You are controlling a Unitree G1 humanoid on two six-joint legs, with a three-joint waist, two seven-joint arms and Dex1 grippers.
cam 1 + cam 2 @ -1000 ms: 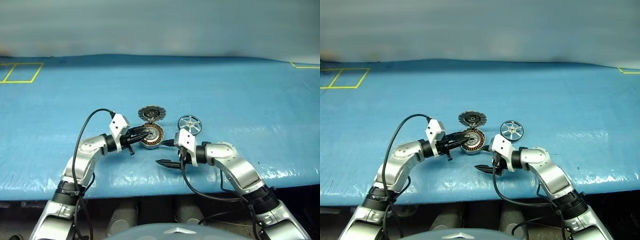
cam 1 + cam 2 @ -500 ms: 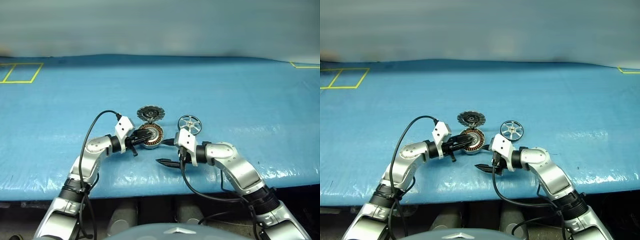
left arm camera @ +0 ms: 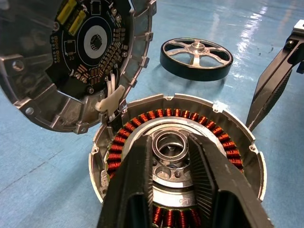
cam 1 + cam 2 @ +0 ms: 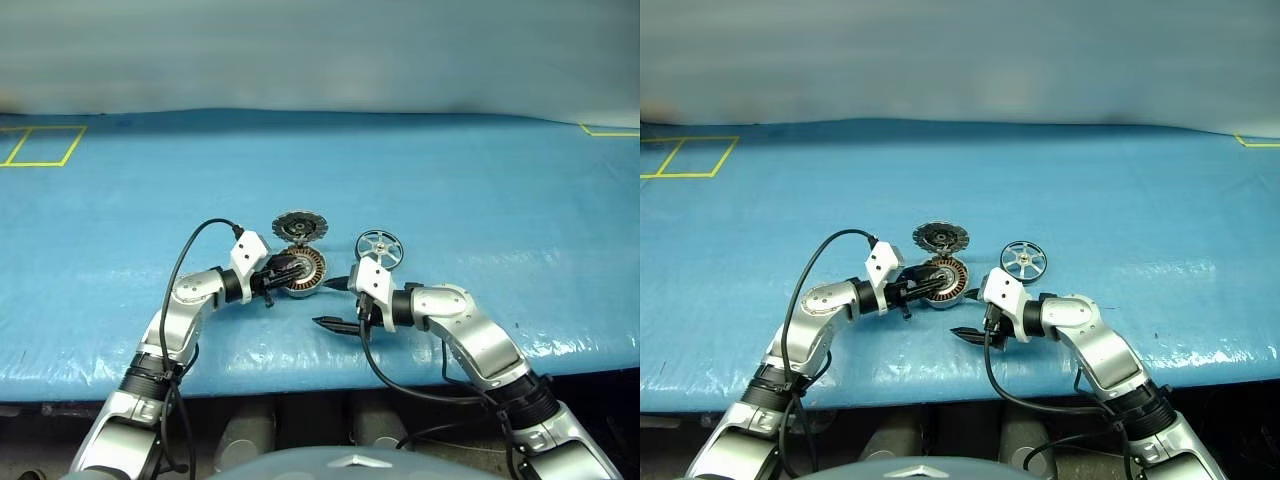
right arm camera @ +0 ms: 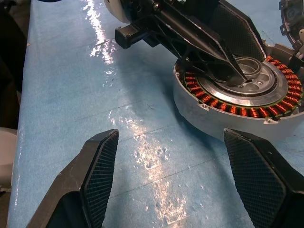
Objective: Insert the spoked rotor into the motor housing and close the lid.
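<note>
Left gripper (image 3: 172, 164): I see its fingers parted, straddling the raised hub inside the motor housing.
Motor housing (image 3: 237, 137): my landmark, on the blue table cover (image 4: 480, 190); copper windings ring its hub.
Lid (image 3: 71, 61): hinged open, tilted, behind the housing.
Right gripper (image 5: 175, 178): spread wide and holding nothing, just right of the housing.
Spoked rotor (image 4: 379, 245): flat, right of the housing, outside it.

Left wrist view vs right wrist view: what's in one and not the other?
Left wrist alone: the spoked rotor flat on the blue table, and the lid hinged open, its dark inner face showing. Right wrist alone: both fingers of the right gripper, wide open, short of the housing and holding nothing. Both: the motor housing with its copper windings, and the left gripper with its fingers either side of the housing's centre hub.
</note>
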